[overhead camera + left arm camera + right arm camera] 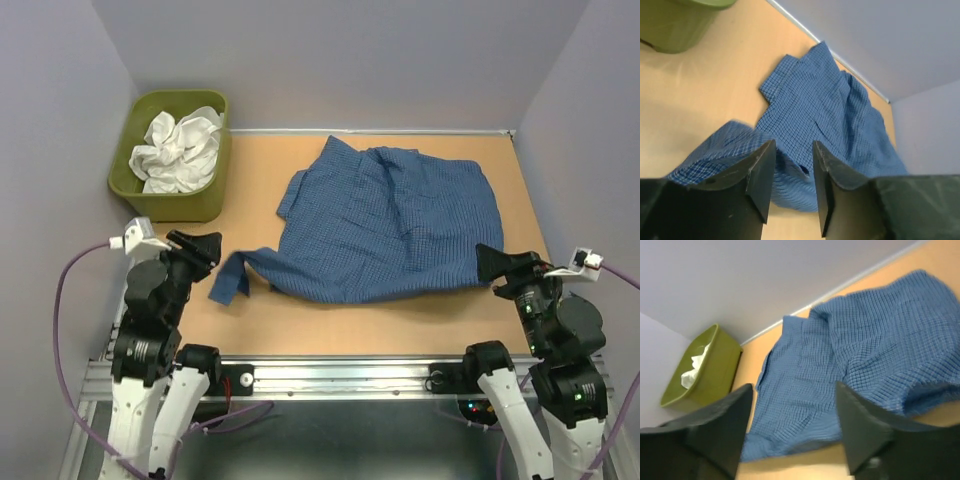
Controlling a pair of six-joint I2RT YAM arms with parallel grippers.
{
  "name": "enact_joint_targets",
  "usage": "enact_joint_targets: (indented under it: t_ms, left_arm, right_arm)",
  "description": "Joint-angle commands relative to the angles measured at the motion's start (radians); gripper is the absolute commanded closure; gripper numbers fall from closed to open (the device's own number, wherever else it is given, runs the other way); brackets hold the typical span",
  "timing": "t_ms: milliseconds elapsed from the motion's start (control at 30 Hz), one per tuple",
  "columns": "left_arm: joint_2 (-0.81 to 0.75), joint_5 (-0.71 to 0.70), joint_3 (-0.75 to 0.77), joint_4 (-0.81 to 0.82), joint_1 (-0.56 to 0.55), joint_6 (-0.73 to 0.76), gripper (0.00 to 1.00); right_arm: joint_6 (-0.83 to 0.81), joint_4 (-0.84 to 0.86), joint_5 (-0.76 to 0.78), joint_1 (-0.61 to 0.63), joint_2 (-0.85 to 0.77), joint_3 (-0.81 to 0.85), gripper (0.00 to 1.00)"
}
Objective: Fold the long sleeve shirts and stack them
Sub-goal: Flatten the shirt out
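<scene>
A dark blue fine-checked shirt lies spread and rumpled across the middle of the table, one sleeve end trailing to the front left. It also shows in the left wrist view and the right wrist view. A plain white cloth garment is bunched in the olive-green tub. My left gripper is open and empty, hovering by the sleeve end. My right gripper is open wide and empty at the shirt's front right edge.
The green tub stands at the back left against the wall, also seen in the left wrist view and the right wrist view. Grey walls close the table on three sides. Bare tabletop lies in front of the shirt.
</scene>
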Motion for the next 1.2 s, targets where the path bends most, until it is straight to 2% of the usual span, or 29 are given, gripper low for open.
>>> enact_joint_targets:
  t_ms: [0, 33, 100, 167, 333, 433, 467, 600, 667, 767, 867, 967, 1167]
  left_arm:
    - [-0.144, -0.179, 0.067, -0.151, -0.003, -0.028, 0.36]
    - [-0.155, -0.237, 0.081, -0.16, -0.003, -0.021, 0.32]
    - [-0.147, -0.272, 0.12, -0.176, -0.003, 0.02, 0.25]
    - [-0.106, -0.258, 0.133, -0.168, -0.003, 0.059, 0.23]
    - [0.026, -0.08, 0.104, -0.038, -0.003, 0.152, 0.16]
    - [0.159, 0.119, 0.082, 0.068, -0.003, 0.166, 0.13]
    - [0.239, 0.144, 0.078, 0.094, -0.005, 0.169, 0.12]
    - [0.454, 0.193, 0.118, 0.182, -0.026, 0.209, 0.12]
    - [0.54, 0.169, 0.179, 0.211, -0.072, 0.244, 0.12]
    - [0.772, 0.117, 0.297, 0.226, -0.133, 0.286, 0.12]
    - [0.906, 0.064, 0.415, 0.254, -0.172, 0.303, 0.12]
    - [1.131, 0.028, 0.536, 0.26, -0.183, 0.309, 0.13]
    - [1.451, 0.015, 0.76, 0.203, -0.183, 0.323, 0.14]
  right_arm:
    - [0.039, -0.224, 0.019, -0.007, 0.025, 0.083, 0.18]
    - [0.025, -0.253, 0.025, -0.005, 0.036, 0.097, 0.1]
    - [0.002, -0.271, 0.06, -0.007, 0.071, 0.132, 0.08]
    - [-0.003, -0.271, 0.09, -0.007, 0.106, 0.147, 0.08]
    - [-0.004, -0.254, 0.105, -0.005, 0.284, 0.144, 0.06]
    - [0.0, -0.232, 0.073, -0.005, 0.448, 0.141, 0.05]
    - [0.003, -0.224, 0.05, -0.007, 0.526, 0.143, 0.05]
    - [0.005, -0.153, 0.018, -0.007, 0.669, 0.132, 0.05]
    - [0.006, -0.1, 0.016, -0.005, 0.706, 0.118, 0.05]
    - [0.002, -0.051, 0.022, -0.007, 0.771, 0.101, 0.05]
    - [0.005, -0.008, 0.031, -0.007, 0.817, 0.082, 0.05]
    - [-0.003, 0.022, 0.053, -0.005, 0.857, 0.071, 0.05]
    - [-0.024, 0.054, 0.044, -0.005, 0.904, 0.063, 0.05]
